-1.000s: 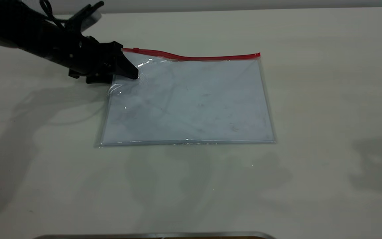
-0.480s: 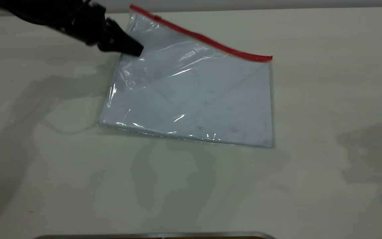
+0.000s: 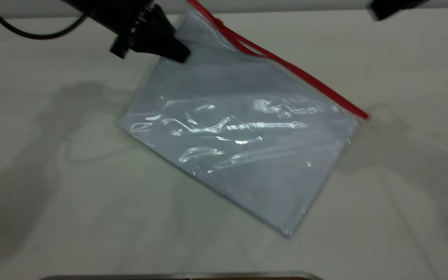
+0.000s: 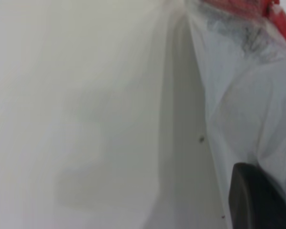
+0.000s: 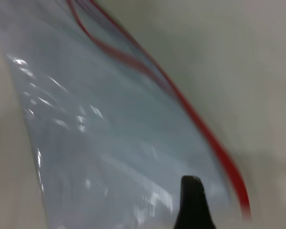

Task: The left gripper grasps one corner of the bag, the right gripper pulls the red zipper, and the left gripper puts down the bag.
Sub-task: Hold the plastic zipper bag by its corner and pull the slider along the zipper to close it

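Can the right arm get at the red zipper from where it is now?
Probably yes. The left gripper holds the bag up by its corner, the red zipper hangs exposed, and nothing lies between it and the right gripper.

Left end effector [image 3: 177, 52]: matte black all over, black cable trailing off it. Right end effector [image 3: 387, 9]: black too, only a sliver shows in the exterior view; black fingertip [image 5: 193, 200] in its wrist view. Bag [image 3: 243, 132]: clear plastic, reads pale grey-blue over white paper, streaky white glare across the face, faint dark smudges near the seal in the left wrist view. Red zipper [image 3: 286, 66]: bright red strip, no pattern, splits into two red lines at its upper end. Tabletop [image 3: 53, 194]: plain off-white, soft grey shadows.
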Controlling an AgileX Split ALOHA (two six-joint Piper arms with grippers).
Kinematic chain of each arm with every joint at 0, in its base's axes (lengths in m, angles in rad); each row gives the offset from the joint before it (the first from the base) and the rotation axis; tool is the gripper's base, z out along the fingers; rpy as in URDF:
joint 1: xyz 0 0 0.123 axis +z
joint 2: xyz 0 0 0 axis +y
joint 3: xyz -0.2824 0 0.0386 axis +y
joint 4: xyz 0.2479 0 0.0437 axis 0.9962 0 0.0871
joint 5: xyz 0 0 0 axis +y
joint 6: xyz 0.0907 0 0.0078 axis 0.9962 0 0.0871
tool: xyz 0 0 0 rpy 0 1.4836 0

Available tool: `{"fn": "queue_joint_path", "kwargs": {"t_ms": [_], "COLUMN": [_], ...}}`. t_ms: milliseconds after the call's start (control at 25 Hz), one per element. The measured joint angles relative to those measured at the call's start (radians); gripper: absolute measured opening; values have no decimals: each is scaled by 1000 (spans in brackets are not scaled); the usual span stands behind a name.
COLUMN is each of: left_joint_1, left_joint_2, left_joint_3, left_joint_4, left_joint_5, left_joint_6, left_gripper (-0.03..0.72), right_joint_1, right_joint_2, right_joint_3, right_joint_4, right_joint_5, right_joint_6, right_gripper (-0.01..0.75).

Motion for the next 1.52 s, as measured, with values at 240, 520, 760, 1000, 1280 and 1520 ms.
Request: {"fn": "queue_joint_path", "kwargs": {"t_ms": [240, 520, 760, 1000, 1280, 1520], "left_joint_1": [-51, -53, -53, -53, -53, -53], "left_joint_2": [0, 0, 0, 0, 0, 0], "left_joint_3": [-1, -1, -1, -1, -1, -1], "left_joint_4": [4, 5, -20, -75, -125, -136], "left_joint_5": [-5, -6, -6, -6, -5, -5], "left_joint_6": [12, 16, 16, 16, 16, 17], "left_gripper": [52, 52, 52, 52, 52, 52], "right_joint_1": [92, 122, 122, 122, 122, 122], "right_joint_2": [173, 291, 314, 314, 315, 315], "right_joint_3": [-108, -192, -217, -217, -217, -217], "right_joint_4": [127, 277, 435, 544, 577, 635], "right_joint_5": [-12, 20, 62, 107, 116, 109], "right_joint_6": [-182, -357, -496, -567, -579, -609], "right_gripper": [575, 575, 575, 573, 465, 365]}}
